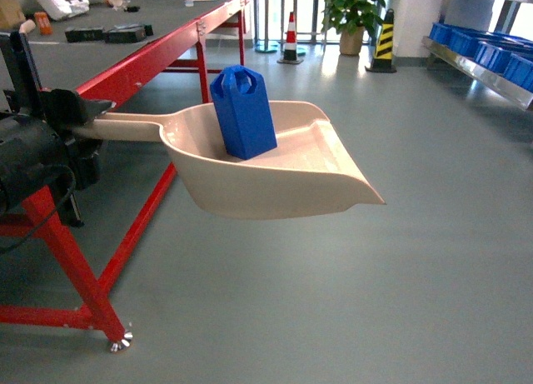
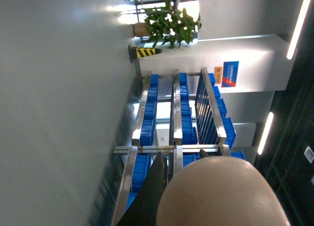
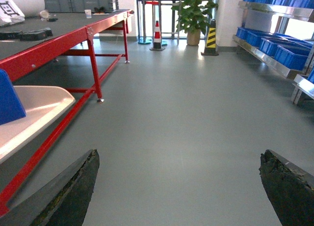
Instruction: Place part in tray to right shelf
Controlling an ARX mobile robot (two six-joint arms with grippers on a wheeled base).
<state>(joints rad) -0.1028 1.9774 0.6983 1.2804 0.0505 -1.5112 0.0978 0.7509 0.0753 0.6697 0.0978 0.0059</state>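
Observation:
The beige tray (image 1: 308, 180) hangs in the air above the floor, with my left gripper (image 1: 83, 122) shut on the end of its handle (image 1: 125, 127). The blue part (image 1: 243, 109) stands upright inside the tray, toward its back wall. In the left wrist view the tray (image 2: 221, 196) fills the bottom between the dark fingers (image 2: 152, 191) of my left gripper (image 2: 182, 160). The right shelf (image 1: 483, 72) is far off at the upper right. My right gripper (image 3: 179, 160) is open over bare floor, with the tray (image 3: 34, 108) and part (image 3: 9, 101) to its left.
A red-framed table (image 1: 141, 67) runs along the left, its leg (image 1: 75, 276) under the tray handle. Blue crates (image 3: 289, 54) sit on the shelf (image 3: 267, 59). A potted plant (image 1: 354, 13), a striped post (image 1: 383, 42) and a cone (image 1: 290, 38) stand at the back.

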